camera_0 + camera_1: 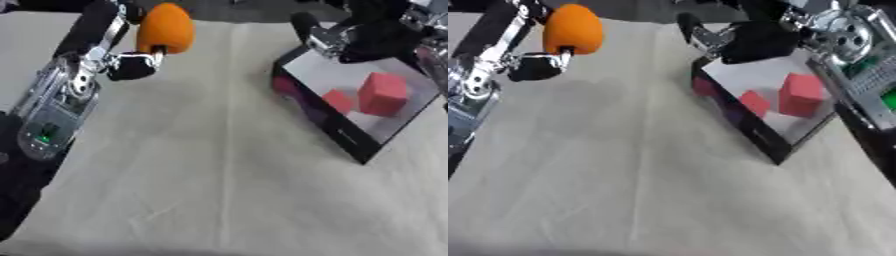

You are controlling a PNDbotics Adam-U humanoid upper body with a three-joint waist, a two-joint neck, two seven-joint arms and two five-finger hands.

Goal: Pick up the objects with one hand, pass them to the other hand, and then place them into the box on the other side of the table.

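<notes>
Up at the far left, a smooth, rounded orange object (pixel 164 27) sits above the cloth-covered table (pixel 227 190), pinched in the left hand (pixel 131 65). Opposite, the right hand (pixel 750 40) hangs over the black-walled box's (pixel 750 132) far rim, its fingers unclear. Inside lie two matte red blocks (pixel 382 93).

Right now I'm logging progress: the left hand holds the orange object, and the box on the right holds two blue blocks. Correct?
Not quite: the blocks in the box are red, as the left eye view shows. The left hand does hold the orange object.
</notes>
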